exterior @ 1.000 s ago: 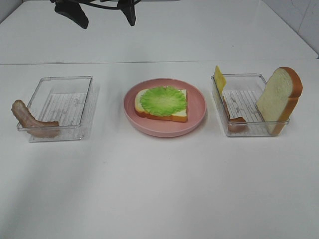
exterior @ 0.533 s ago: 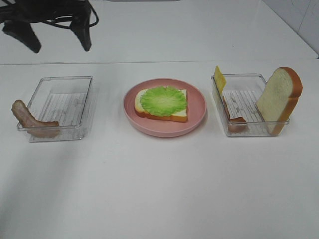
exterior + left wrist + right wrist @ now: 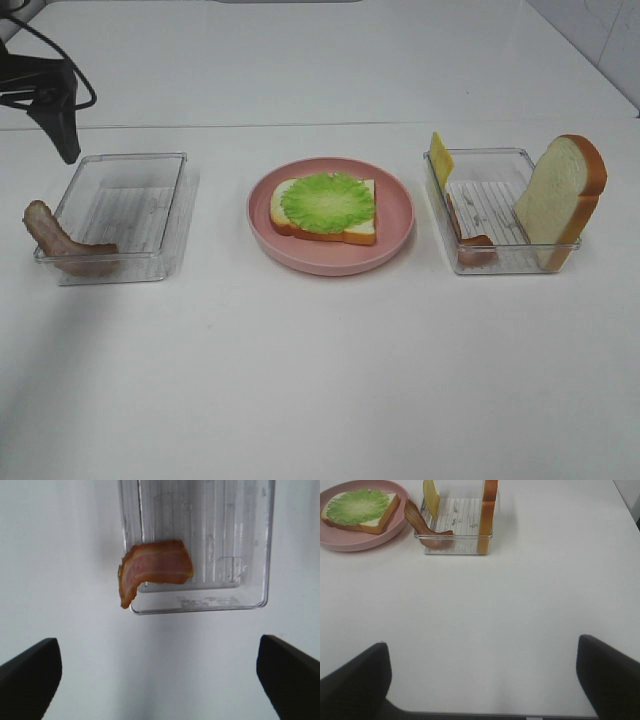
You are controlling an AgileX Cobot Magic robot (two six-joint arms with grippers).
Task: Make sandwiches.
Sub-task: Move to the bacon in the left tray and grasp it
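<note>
Left gripper [image 3: 160, 680]: jaws spread wide, nothing between them. It hangs at the far-left edge of the table [image 3: 320, 380], just behind the left tray [image 3: 120, 157].

Left tray: clear plastic. One bacon strip [image 3: 60, 245] is draped over its near-left corner, partly lying on the tray floor with its other end curling out over the rim.

Centre: pink plate [image 3: 330, 262] with a bread slice [image 3: 360, 232] lying flat on it. A lettuce leaf [image 3: 327, 200] lies on top and covers most of the slice. That's the sandwich so far, two layers only.

Right tray [image 3: 500, 152]: a cheese slice [image 3: 440, 158] stands on edge against the left wall at the far corner. A second bacon strip [image 3: 470, 240] runs along the same wall, its end curled up in the near-left corner. A second bread slice [image 3: 560, 195] stands upright, leaning on the right wall and well above the rim.

Right gripper [image 3: 482, 680]: jaws also wide and empty. It is over bare table, well apart from the right tray, and seen only from its own wrist camera.
</note>
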